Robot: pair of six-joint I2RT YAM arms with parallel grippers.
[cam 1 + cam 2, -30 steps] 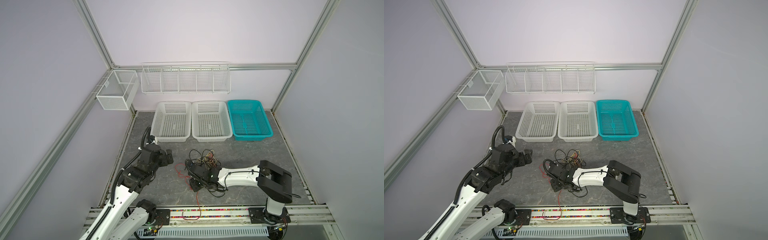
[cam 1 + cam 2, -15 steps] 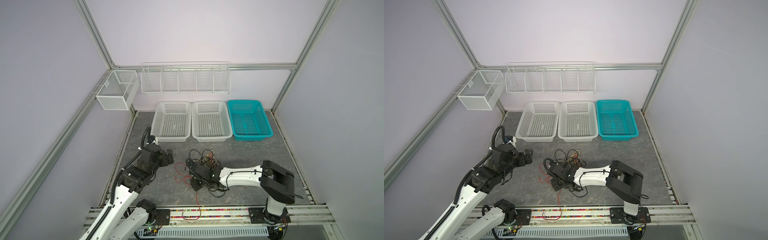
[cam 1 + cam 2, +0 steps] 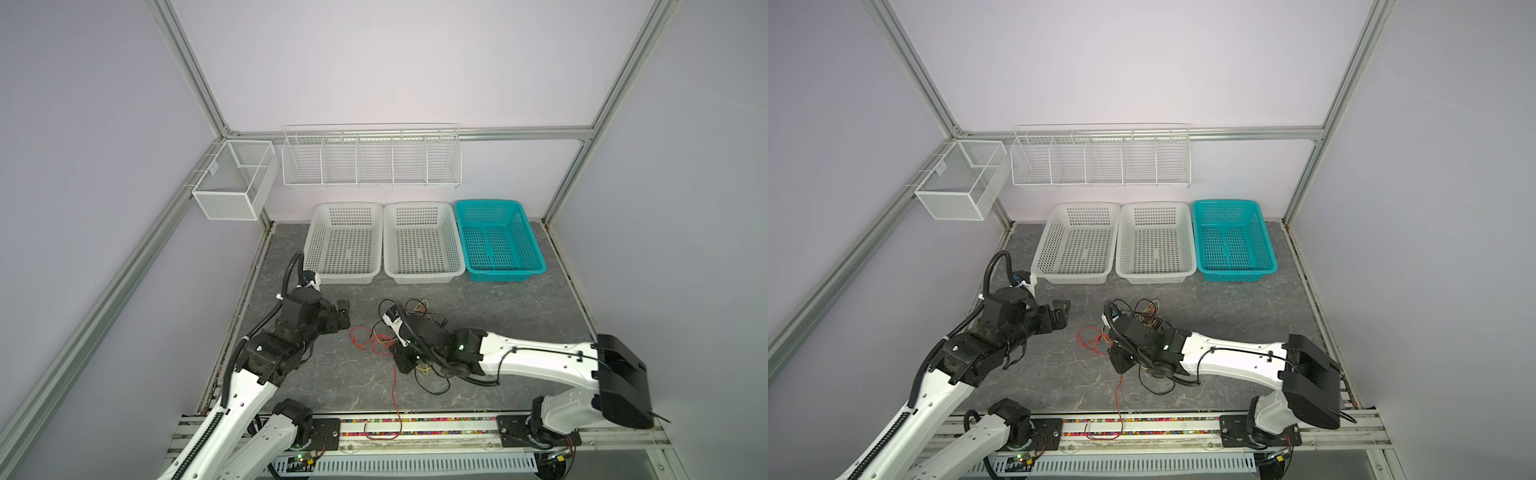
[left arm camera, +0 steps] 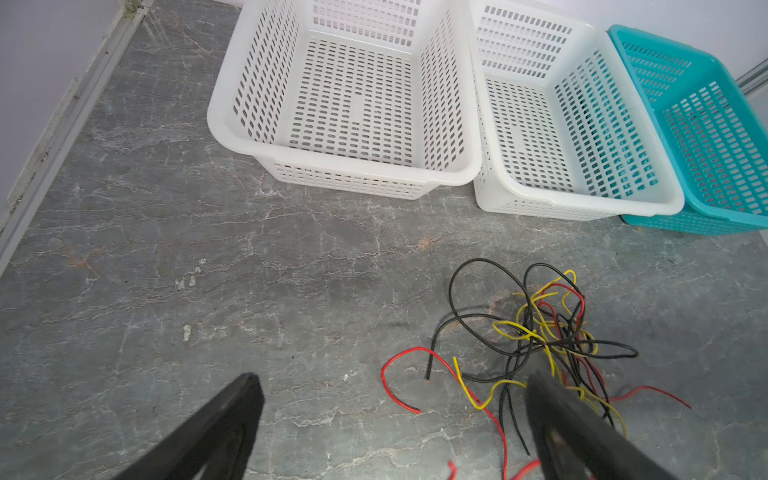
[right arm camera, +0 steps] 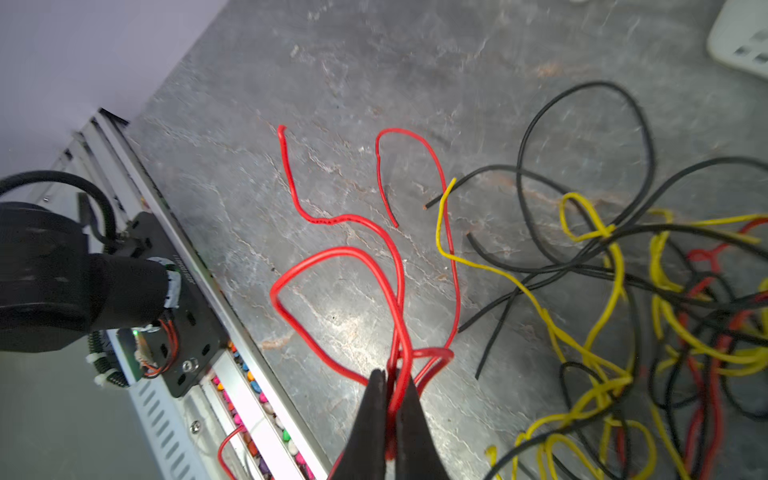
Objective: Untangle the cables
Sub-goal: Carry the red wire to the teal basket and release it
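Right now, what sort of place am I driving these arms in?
Most likely a lab robot cell: plain panels in an aluminium frame, robot arms bolted to a front rail, and empty plastic baskets lined up behind the tangled cables.

Two white baskets point(image 3: 316, 245), one teal basket point(image 3: 488, 202)
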